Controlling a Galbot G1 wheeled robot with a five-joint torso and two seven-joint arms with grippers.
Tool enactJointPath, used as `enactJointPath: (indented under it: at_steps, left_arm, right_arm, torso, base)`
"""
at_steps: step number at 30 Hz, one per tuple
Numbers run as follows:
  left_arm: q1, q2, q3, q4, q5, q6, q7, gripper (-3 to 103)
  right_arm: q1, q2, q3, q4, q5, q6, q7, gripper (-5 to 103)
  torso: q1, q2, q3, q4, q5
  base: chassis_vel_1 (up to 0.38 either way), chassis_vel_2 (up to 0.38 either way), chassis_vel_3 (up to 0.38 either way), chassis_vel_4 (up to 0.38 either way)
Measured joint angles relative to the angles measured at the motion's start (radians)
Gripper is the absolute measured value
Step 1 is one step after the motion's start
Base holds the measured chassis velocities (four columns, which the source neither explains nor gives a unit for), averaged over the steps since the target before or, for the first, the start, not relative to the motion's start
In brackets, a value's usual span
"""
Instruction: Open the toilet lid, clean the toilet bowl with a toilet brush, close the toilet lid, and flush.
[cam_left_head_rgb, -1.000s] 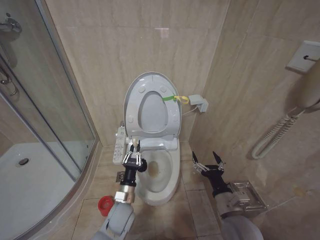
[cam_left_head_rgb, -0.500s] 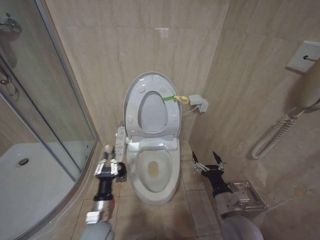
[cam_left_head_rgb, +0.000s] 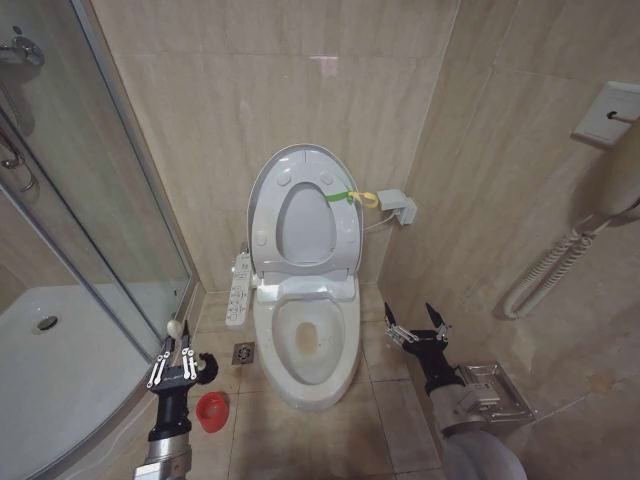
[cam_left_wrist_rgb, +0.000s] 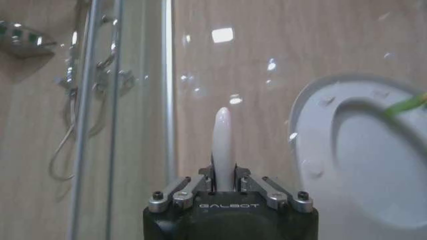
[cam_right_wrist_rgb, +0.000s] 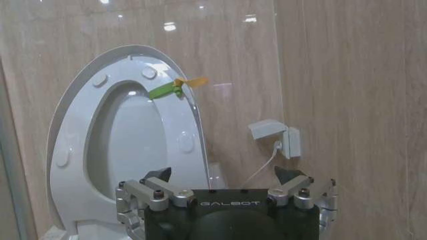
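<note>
White toilet brush (cam_left_head_rgb: 178, 338) handle upright in clenched left claw (cam_left_head_rgb: 173, 358), tip upward.

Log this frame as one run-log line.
left gripper: shut on toilet brush, beside red cup holder | right gripper: open, idle right of toilet bowl | toilet lid: up
</note>
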Motion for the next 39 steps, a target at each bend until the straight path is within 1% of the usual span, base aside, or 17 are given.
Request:
enactJointPath:
  at_steps: [2, 6, 7, 10, 11, 12, 13, 15, 17, 19, 20, 22, 23, 27, 29, 33, 39]
  left_arm:
    - [-0.032, 0.0, 0.002, 0.067, -0.024, -0.017, -0.016, 19]
    - [-0.083, -0.002, 0.02, 0.158, -0.068, -0.029, -0.027, 19]
    - [-0.083, -0.002, 0.02, 0.158, -0.068, -0.029, -0.027, 19]
    - [-0.13, -0.006, 0.038, 0.247, -0.074, -0.041, -0.037, 19]
    - [-0.13, -0.006, 0.038, 0.247, -0.074, -0.041, -0.037, 19]
    - [-0.139, -0.006, 0.04, 0.269, -0.074, -0.047, -0.041, 19]
    - [-0.158, -0.004, 0.046, 0.327, -0.073, -0.064, -0.049, 19]
    - [-0.165, -0.003, 0.048, 0.351, -0.073, -0.07, -0.051, 19]
    - [-0.201, -0.001, 0.061, 0.464, -0.073, -0.1, -0.064, 19]
    - [-0.223, -0.003, 0.071, 0.521, -0.074, -0.117, -0.066, 19]
    - [-0.223, -0.003, 0.071, 0.521, -0.074, -0.117, -0.066, 19]
    - [-0.26, -0.01, 0.081, 0.612, -0.074, -0.138, -0.068, 19]
    - [-0.269, -0.011, 0.084, 0.632, -0.075, -0.141, -0.068, 19]
    - [-0.317, -0.012, 0.099, 0.706, -0.098, -0.145, -0.057, 19]
    - [-0.329, -0.012, 0.103, 0.719, -0.103, -0.145, -0.053, 19]
    - [-0.399, -0.012, 0.127, 0.792, -0.138, -0.145, -0.024, 19]
    - [-0.461, -0.012, 0.148, 0.862, -0.164, -0.145, 0.006, 19]
  right_arm:
    - [0.0, 0.0, 0.0, 0.0, 0.0, 0.0, 0.0, 100]
    - [0.0, 0.0, 0.0, 0.0, 0.0, 0.0, 0.0, 100]
    - [0.0, 0.0, 0.0, 0.0, 0.0, 0.0, 0.0, 100]
    - [0.0, 0.0, 0.0, 0.0, 0.0, 0.0, 0.0, 100]
    - [0.0, 0.0, 0.0, 0.0, 0.0, 0.0, 0.0, 100]
    - [0.0, 0.0, 0.0, 0.0, 0.0, 0.0, 0.0, 100]
    - [0.0, 0.0, 0.0, 0.0, 0.0, 0.0, 0.0, 100]
    - [0.0, 0.0, 0.0, 0.0, 0.0, 0.0, 0.0, 100]
    - [0.0, 0.0, 0.0, 0.0, 0.0, 0.0, 0.0, 100]
    - [0.0, 0.0, 0.0, 0.0, 0.0, 0.0, 0.0, 100]
    - [0.0, 0.0, 0.0, 0.0, 0.0, 0.0, 0.0, 100]
    - [0.0, 0.0, 0.0, 0.0, 0.0, 0.0, 0.0, 100]
    - [0.0, 0.0, 0.0, 0.0, 0.0, 0.0, 0.0, 100]
    - [0.0, 0.0, 0.0, 0.0, 0.0, 0.0, 0.0, 100]
    - [0.0, 0.0, 0.0, 0.0, 0.0, 0.0, 0.0, 100]
    - [0.0, 0.0, 0.0, 0.0, 0.0, 0.0, 0.0, 100]
    - [0.0, 0.0, 0.0, 0.0, 0.0, 0.0, 0.0, 100]
  torso:
    - [0.0, 0.0, 0.0, 0.0002, 0.0]
    - [0.0, 0.0, 0.0, 0.0, 0.0]
    - [0.0, 0.0, 0.0, 0.0, 0.0]
    - [0.0, 0.0, 0.0, 0.0001, 0.0]
    - [0.0, 0.0, 0.0, 0.0001, 0.0]
    - [0.0, 0.0, 0.0, 0.0, 0.0001]
    - [0.0, 0.0, 0.0, 0.0002, 0.0001]
    - [0.0, 0.0, 0.0, 0.0001, 0.0001]
    - [0.0, 0.0, 0.0, 0.0003, 0.0]
    - [0.0, 0.0, 0.0, 0.0003, 0.0001]
    - [0.0, 0.0, 0.0, 0.0003, 0.0001]
    - [0.0, 0.0, 0.0, 0.0002, 0.0]
    - [0.0, 0.0, 0.0, 0.0002, 0.0]
    - [0.0, 0.0, 0.0, 0.0003, 0.0]
    - [0.0, 0.0, 0.0, 0.0003, 0.0001]
    - [0.0, 0.0, 0.0, 0.0, 0.0002]
    - [0.0, 0.0, 0.0, 0.0001, 0.0002]
  base:
    - [0.0, 0.0, 0.0, 0.0]
    - [0.0, 0.0, 0.0, 0.0]
    - [0.0, 0.0, 0.0, 0.0]
    - [0.0, 0.0, 0.0, 0.0]
    - [0.0, 0.0, 0.0, 0.0]
    - [0.0, 0.0, 0.0, 0.0]
    - [0.0, 0.0, 0.0, 0.0]
    - [0.0, 0.0, 0.0, 0.0]
    - [0.0, 0.0, 0.0, 0.0]
    - [0.0, 0.0, 0.0, 0.0]
    - [0.0, 0.0, 0.0, 0.0]
    - [0.0, 0.0, 0.0, 0.0]
    - [0.0, 0.0, 0.0, 0.0]
    - [0.0, 0.0, 0.0, 0.0]
    - [0.0, 0.0, 0.0, 0.0]
    - [0.0, 0.0, 0.0, 0.0]
    - [0.0, 0.0, 0.0, 0.0]
